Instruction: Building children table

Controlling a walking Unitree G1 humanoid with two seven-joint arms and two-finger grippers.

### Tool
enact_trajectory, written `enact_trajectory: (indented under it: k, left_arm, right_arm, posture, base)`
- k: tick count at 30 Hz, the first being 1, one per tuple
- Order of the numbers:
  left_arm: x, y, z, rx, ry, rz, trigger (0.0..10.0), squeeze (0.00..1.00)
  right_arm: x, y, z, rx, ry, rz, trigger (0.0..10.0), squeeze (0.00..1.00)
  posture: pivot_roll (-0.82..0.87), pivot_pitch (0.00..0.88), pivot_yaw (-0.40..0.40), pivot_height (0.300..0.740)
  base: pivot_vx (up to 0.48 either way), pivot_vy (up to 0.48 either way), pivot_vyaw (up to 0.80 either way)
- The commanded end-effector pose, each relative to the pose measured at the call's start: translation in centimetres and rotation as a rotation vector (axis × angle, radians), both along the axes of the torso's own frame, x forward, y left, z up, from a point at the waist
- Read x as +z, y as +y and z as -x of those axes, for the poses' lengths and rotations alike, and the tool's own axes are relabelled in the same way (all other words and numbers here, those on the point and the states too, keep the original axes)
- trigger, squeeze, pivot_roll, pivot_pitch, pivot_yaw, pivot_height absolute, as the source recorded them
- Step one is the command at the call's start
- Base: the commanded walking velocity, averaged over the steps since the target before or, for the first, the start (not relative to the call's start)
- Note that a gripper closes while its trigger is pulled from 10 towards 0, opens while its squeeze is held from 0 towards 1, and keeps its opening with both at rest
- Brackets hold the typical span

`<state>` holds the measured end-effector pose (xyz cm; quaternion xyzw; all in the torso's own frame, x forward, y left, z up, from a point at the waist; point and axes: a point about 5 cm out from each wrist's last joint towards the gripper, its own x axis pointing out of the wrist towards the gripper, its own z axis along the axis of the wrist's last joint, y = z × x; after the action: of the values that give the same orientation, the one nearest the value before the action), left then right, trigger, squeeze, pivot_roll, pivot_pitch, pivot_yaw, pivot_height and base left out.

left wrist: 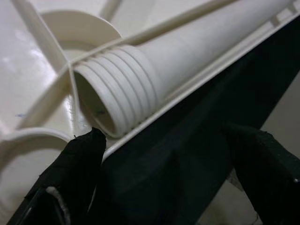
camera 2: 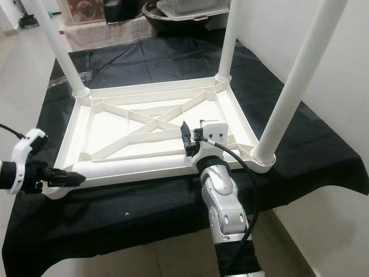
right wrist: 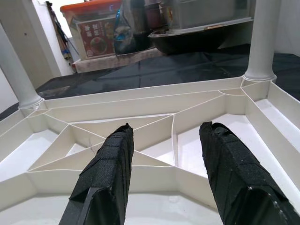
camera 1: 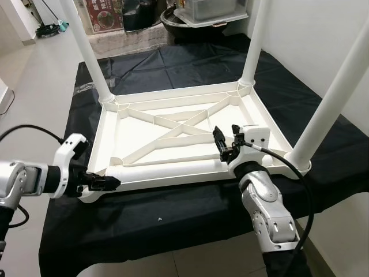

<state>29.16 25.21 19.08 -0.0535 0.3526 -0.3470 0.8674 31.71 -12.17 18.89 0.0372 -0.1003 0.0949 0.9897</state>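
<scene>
In the left eye view, a black cloth (camera 1: 190,213) covers the surface under the work, and beyond its far edge stand a dark basin with a clear plastic bin (camera 1: 210,12) on it and a printed box (camera 1: 105,14). The children's table (camera 1: 184,135) lies upside down on the cloth, its white ribbed underside facing up. Three white legs (camera 1: 253,43) stand upright in its corner sockets: far left, far right and near right. A fourth, loose leg (camera 1: 167,168) lies flat along the near rim. The left gripper (camera 1: 106,183) is at the near-left corner, just above the rim there. The right gripper (camera 1: 229,141) rises over the near rim toward the right, its fingers apart, with a black cable (camera 1: 291,167) looping off its wrist.

The right eye view shows the same layout; pale floor (camera 2: 173,257) runs along the cloth's near edge.

In the left wrist view, the loose leg's threaded, ribbed end lies just beside the empty corner socket (left wrist: 28,150). One black finger (left wrist: 70,173) is over the table's rim and the other sits over the black cloth, so the gripper stands open.

In the right wrist view, two black fingers (right wrist: 110,173) stand well apart above the table's crossing ribs, holding nothing, with two upright legs and the clutter behind.
</scene>
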Motion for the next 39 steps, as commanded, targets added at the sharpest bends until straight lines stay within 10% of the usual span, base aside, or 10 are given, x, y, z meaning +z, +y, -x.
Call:
enact_trajectory:
  k: [1, 28, 39]
  left_arm:
    - [-0.7, -0.1, 0.3, 0.005, 0.031, 0.006, 10.0, 0.00]
    - [-2.9, -3.5, -0.7, -0.020, -0.016, 0.278, 10.0, 0.00]
    - [0.7, -3.4, 0.2, -0.140, -0.147, 0.459, 10.0, 0.00]
  right_arm:
    - [-0.1, 0.1, 0.1, 0.006, 0.006, 0.003, 10.0, 0.00]
    - [0.5, 0.0, 0.1, 0.017, -0.007, 0.029, 10.0, 0.00]
    - [0.4, 0.0, 0.0, 0.020, -0.002, 0.037, 10.0, 0.00]
  posture:
    - [0.15, 0.155, 0.015, 0.740]
    - [0.10, 0.154, -0.005, 0.740]
    - [0.11, 0.155, -0.008, 0.740]
  base:
    - [0.000, 0.000, 0.00]
    - [0.000, 0.000, 0.00]
    - [0.000, 0.000, 0.00]
